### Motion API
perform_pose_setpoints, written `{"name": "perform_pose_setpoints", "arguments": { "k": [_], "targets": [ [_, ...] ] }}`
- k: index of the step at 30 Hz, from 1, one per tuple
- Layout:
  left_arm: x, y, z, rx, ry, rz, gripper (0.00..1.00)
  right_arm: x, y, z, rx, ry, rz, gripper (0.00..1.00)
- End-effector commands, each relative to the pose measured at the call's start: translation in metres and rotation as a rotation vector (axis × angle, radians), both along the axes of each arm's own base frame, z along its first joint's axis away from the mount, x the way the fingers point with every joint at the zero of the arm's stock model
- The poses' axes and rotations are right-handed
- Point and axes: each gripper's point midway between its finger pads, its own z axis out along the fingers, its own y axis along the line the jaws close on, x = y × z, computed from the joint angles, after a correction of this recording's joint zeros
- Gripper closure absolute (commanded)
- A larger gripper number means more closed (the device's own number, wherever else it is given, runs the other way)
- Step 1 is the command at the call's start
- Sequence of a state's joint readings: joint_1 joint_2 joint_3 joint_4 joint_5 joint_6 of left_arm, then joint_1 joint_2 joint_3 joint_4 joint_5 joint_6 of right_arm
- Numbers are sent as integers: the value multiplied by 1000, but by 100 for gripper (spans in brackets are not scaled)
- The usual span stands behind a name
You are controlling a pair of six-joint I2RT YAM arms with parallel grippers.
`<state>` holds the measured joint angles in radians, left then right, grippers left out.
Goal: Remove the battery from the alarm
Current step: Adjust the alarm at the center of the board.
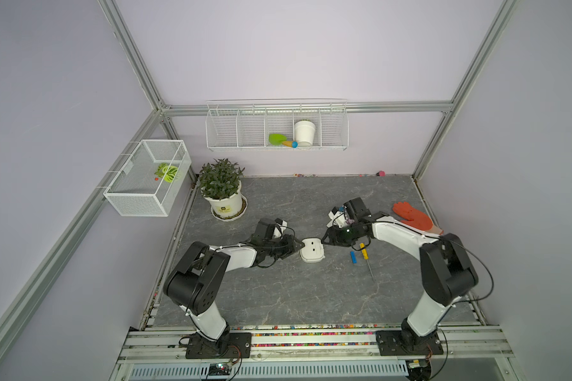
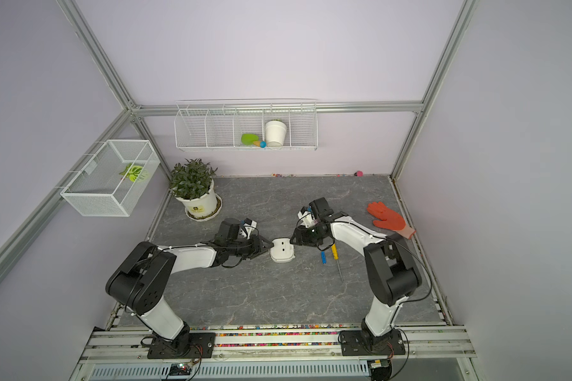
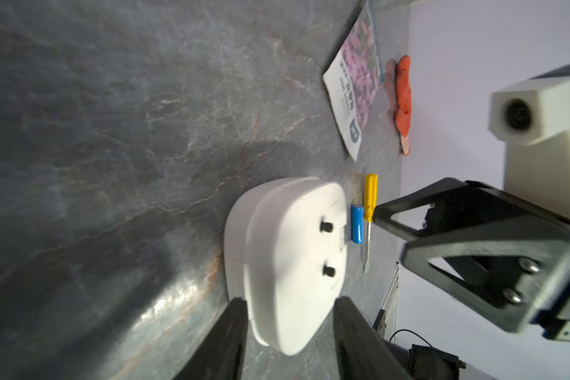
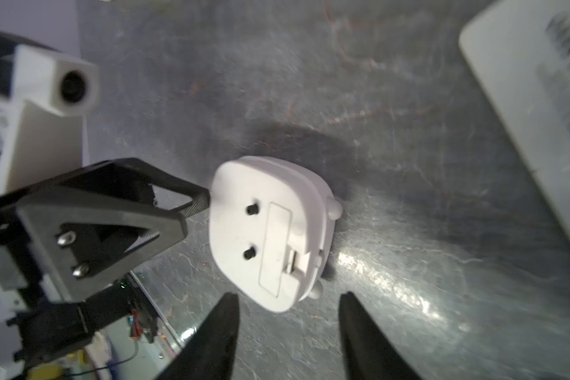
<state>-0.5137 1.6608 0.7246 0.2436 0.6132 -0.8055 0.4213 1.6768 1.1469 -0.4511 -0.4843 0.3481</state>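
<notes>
The battery (image 1: 353, 257) lies loose on the tabletop (image 1: 278, 297), just beside the screwdriver (image 1: 365, 254) and clear of the alarm (image 1: 312, 250), which sits face down between my arms. My right claw (image 4: 288, 295) is half open and empty, its tips just short of the alarm. My left claw (image 3: 290, 300) is just short of the alarm's edge, part open; it pinches nothing. A low right arm could roll the battery away

Screwdriver (image 1: 364, 252) crowds the battery (image 1: 353, 257); bare tabletop (image 1: 278, 198) separates battery from alarm (image 1: 312, 250).
</notes>
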Motion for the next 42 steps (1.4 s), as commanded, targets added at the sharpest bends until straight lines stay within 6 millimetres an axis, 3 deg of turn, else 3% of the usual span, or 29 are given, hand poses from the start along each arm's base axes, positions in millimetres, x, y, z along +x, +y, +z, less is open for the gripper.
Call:
{"name": "perform_pose_setpoints", "arguments": {
  "k": [1, 6, 8, 11, 17, 20, 24, 35, 42],
  "targets": [
    [3, 16, 14, 31, -64, 40, 49, 8, -21, 38, -91, -271, 47, 30],
    [5, 39, 34, 56, -144, 127, 40, 11, -28, 84, -69, -615, 85, 14],
    [6, 47, 41, 72, -177, 166, 36, 8, -27, 93, -55, -749, 127, 2],
    [5, 60, 51, 89, -224, 221, 32, -2, -17, 95, -31, -914, 263, 1],
    [2, 79, 58, 126, -268, 296, 25, -40, 19, 63, -18, -964, 714, 1],
    [0, 83, 55, 142, -262, 305, 25, -47, 29, 33, -93, -928, 900, 1],
    [-3, 86, 50, 145, -245, 314, 25, -48, 41, 7, -130, -828, 1048, 1],
    [-7, 96, 45, 187, -239, 329, 24, -44, 48, -42, -225, -659, 1210, 1],
    [-8, 97, 43, 193, -234, 329, 24, -29, 46, -45, -300, -677, 1206, 1]
  ]
}}
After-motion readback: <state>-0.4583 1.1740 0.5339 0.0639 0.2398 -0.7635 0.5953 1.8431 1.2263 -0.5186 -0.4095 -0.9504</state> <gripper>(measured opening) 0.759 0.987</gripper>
